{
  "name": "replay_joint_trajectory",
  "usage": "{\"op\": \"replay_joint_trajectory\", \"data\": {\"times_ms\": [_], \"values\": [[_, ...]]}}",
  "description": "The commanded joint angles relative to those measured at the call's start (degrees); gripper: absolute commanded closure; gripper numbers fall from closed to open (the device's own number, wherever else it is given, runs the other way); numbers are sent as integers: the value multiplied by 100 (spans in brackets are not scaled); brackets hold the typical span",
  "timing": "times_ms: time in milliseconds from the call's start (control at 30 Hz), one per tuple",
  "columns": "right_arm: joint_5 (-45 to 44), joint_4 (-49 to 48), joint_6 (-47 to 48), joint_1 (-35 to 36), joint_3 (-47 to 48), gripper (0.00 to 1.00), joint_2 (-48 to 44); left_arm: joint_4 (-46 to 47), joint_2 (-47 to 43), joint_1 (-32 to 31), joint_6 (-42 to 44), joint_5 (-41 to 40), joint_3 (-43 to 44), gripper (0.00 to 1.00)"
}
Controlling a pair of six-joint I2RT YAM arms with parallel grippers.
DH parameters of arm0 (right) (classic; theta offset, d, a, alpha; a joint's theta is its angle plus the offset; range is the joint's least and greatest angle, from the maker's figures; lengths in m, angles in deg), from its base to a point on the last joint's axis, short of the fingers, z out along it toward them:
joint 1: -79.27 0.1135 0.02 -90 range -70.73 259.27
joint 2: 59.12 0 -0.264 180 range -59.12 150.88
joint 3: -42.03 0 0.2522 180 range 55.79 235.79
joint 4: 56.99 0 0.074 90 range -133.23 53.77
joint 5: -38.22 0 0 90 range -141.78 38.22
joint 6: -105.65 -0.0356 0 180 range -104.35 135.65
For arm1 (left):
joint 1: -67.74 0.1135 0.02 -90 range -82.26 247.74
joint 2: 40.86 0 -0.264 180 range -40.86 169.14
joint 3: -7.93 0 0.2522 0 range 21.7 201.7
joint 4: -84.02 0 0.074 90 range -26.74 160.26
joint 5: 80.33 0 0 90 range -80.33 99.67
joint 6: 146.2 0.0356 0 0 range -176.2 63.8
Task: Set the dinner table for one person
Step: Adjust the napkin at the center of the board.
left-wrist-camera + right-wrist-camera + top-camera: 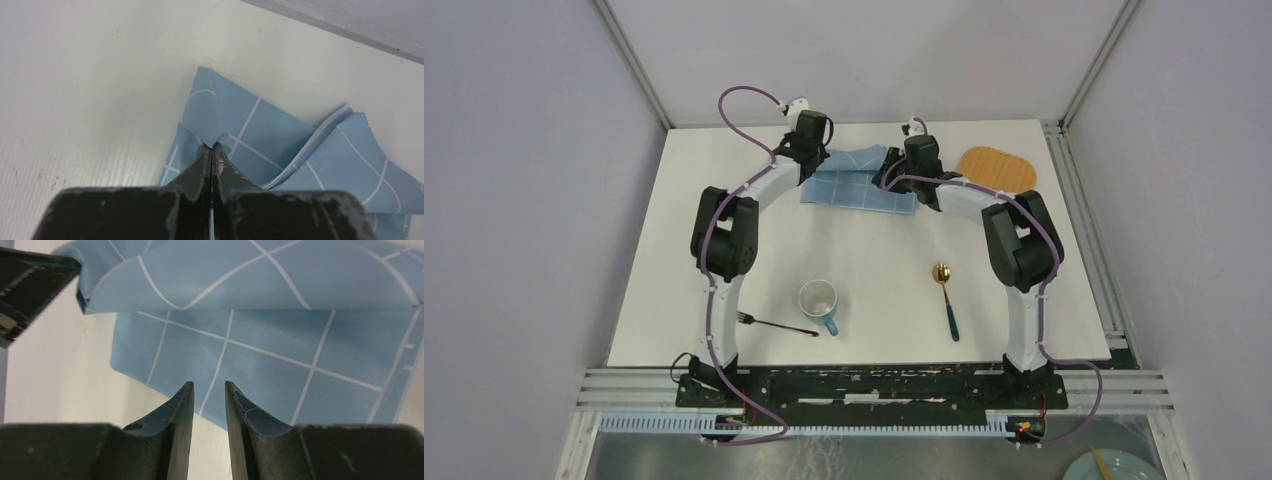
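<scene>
The dinner table (pixel 682 198) is a large white tabletop. A blue checked cloth (pixel 856 182) lies rumpled at its far middle. My left gripper (pixel 818 158) is shut on a fold of the cloth (pixel 240 125) near its left edge, and the fabric puckers at the fingertips (pixel 202 155). My right gripper (pixel 889 180) is over the cloth's right part. In the right wrist view it (pixel 208 385) is open by a narrow gap with nothing between the fingers, and the cloth (pixel 260 355) lies just beyond the tips. A raised fold hangs across the top of that view.
An oval wooden mat (pixel 996 168) lies at the far right. A white mug with a blue handle (pixel 819 302), a dark fork (pixel 774 325) and a gold spoon with a teal handle (pixel 946 298) lie near the front. A teal plate (pixel 1114 468) sits off the table, bottom right.
</scene>
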Motion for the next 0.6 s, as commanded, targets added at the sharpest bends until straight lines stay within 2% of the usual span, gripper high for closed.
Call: {"op": "replay_joint_trajectory", "data": {"times_ms": [0, 167, 567], "values": [[98, -30, -87, 62, 379, 68, 325, 300, -57, 18, 90, -219, 298, 98], [36, 175, -48, 71, 747, 80, 668, 264, -63, 14, 91, -198, 309, 98], [368, 1521, -78, 88, 1478, 80, 1220, 228, -107, 21, 39, -190, 276, 98]]}}
